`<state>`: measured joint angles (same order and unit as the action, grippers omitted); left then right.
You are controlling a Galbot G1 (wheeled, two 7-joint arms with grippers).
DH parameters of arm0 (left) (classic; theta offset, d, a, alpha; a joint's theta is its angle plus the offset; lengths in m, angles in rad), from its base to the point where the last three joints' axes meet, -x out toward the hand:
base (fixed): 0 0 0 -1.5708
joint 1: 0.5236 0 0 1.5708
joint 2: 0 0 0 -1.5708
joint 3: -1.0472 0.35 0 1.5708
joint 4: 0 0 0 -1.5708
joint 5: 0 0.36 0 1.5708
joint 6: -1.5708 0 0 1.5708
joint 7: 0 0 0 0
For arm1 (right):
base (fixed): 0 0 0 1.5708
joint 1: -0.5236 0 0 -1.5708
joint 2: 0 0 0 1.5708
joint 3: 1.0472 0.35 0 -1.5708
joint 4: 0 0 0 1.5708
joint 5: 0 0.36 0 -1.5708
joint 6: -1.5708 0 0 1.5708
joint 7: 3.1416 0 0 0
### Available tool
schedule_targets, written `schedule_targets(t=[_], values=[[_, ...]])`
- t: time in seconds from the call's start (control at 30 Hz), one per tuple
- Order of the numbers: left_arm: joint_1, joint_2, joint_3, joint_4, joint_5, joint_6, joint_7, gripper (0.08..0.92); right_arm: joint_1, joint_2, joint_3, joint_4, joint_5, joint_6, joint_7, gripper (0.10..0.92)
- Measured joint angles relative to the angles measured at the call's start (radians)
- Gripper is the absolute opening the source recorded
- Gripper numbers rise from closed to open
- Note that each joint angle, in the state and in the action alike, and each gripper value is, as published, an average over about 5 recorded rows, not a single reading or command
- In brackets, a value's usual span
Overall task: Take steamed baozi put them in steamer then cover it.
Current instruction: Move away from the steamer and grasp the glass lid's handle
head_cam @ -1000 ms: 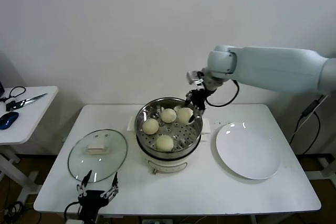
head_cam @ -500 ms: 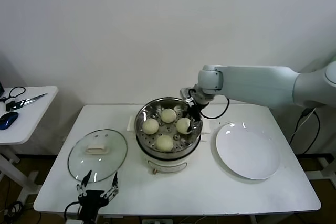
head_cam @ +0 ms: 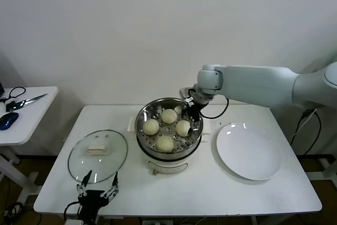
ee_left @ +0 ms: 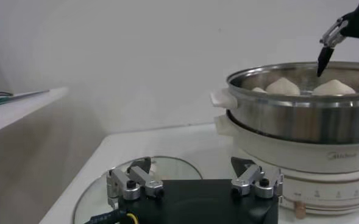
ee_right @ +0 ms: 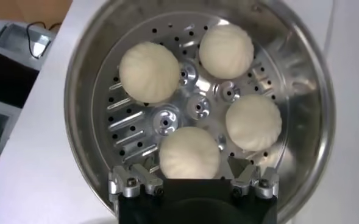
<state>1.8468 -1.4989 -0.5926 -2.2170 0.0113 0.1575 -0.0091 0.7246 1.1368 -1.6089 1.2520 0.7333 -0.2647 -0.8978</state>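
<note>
Since all 4 steamed baozi [head_cam: 167, 128] already sit on the perforated tray inside the steamer [head_cam: 169, 152], the coming move, as I judge it, turns on the glass lid [head_cam: 98, 155]. It lies flat on the desk [head_cam: 210, 193] to the robot's left of the steamer, just ahead of the left pincer [head_cam: 98, 186], which hangs wide open and empty at the desk's near edge. The right pincer [head_cam: 188, 110] hovers over the steamer's far right rim, jaws spread, gripping nothing, well apart from the lid. So the left arm is nearer.
</note>
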Motion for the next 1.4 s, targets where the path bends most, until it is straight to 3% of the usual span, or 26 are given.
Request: schedule_targets(t=[0.2,0.47,0.77,1.07,1.4], values=[[-0.005,0.002,-0.001,-0.005,-0.001,0.012,-0.007,0.823,-0.022,-0.09,0.13,0.049,0.081,-0.022,0.073,0.823],[-0.023,0.015,0.003,0.002,-0.007,0.017,-0.016,0.823,-0.182,-0.234,0.435,0.088,0.138,-0.037,0.366,0.823],[-0.059,0.039,-0.004,0.032,-0.004,-0.008,-0.022,0.823,-0.524,-0.424,0.856,0.134,0.09,0.032,0.628,0.823],[-0.103,0.061,-0.008,0.063,0.016,-0.035,-0.022,0.823,-1.072,-0.536,1.407,0.2,0.008,0.179,0.72,0.823],[-0.141,0.091,-0.024,0.104,0.049,-0.083,-0.033,0.823,-1.664,-0.419,1.952,0.268,-0.072,0.381,0.735,0.823]])
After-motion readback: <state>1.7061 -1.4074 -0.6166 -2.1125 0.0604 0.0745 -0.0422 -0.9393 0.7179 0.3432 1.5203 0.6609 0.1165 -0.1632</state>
